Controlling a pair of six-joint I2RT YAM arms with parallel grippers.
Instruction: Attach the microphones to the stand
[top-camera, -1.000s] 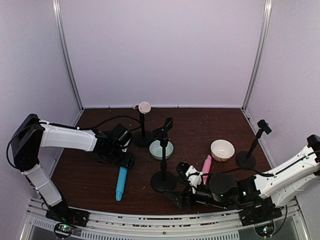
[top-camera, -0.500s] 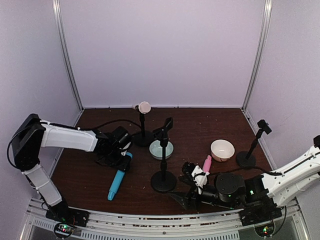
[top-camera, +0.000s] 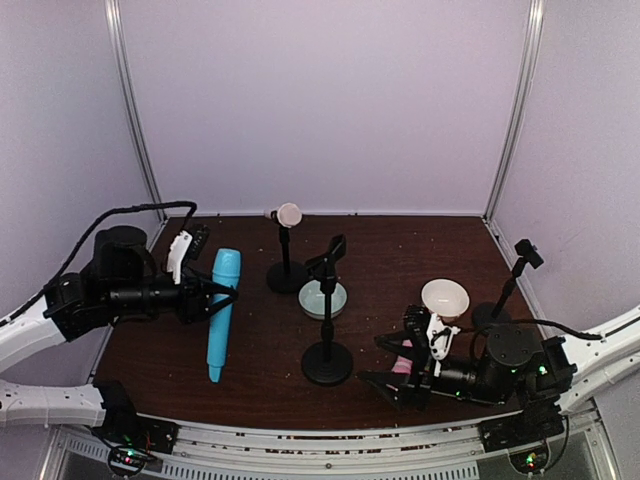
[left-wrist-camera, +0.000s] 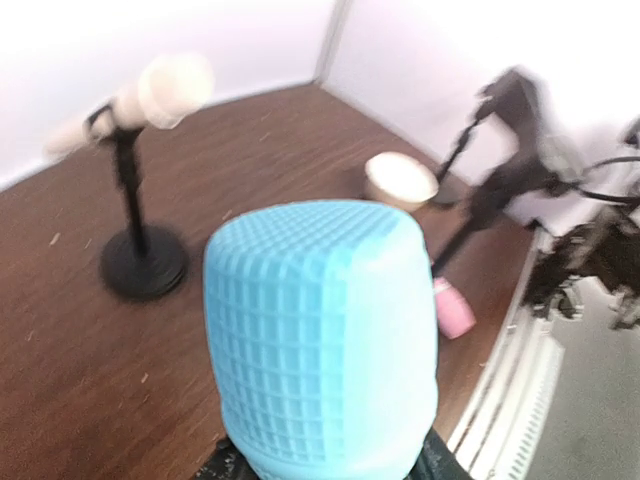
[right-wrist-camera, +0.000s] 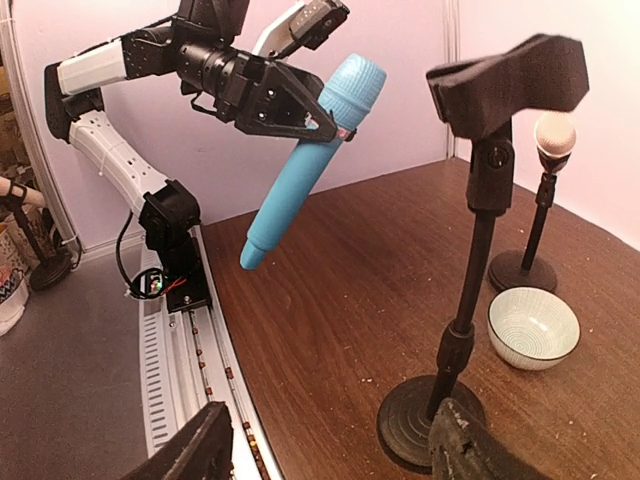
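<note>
Carrying the sky-blue microphone (top-camera: 217, 330) to a stand
It hangs head-up over the table's left side, clenched just below its head by the left hand (top-camera: 225, 296); next, I judge, its shaft must line up with the empty clip stand (top-camera: 327, 335) mid-table; the right hand (top-camera: 385, 365) lies spread, holding nothing, by the near edge; no view shows the pink microphone (left-wrist-camera: 452, 310) plainly; the right wrist view shows the grip.

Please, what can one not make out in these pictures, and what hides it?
- Pink microphone: top view, mostly behind the right tool; left wrist view, blurred.
- Left tool: left wrist view, hidden under the sky-blue microphone.
- An empty stand: left wrist view, blurred.
</note>
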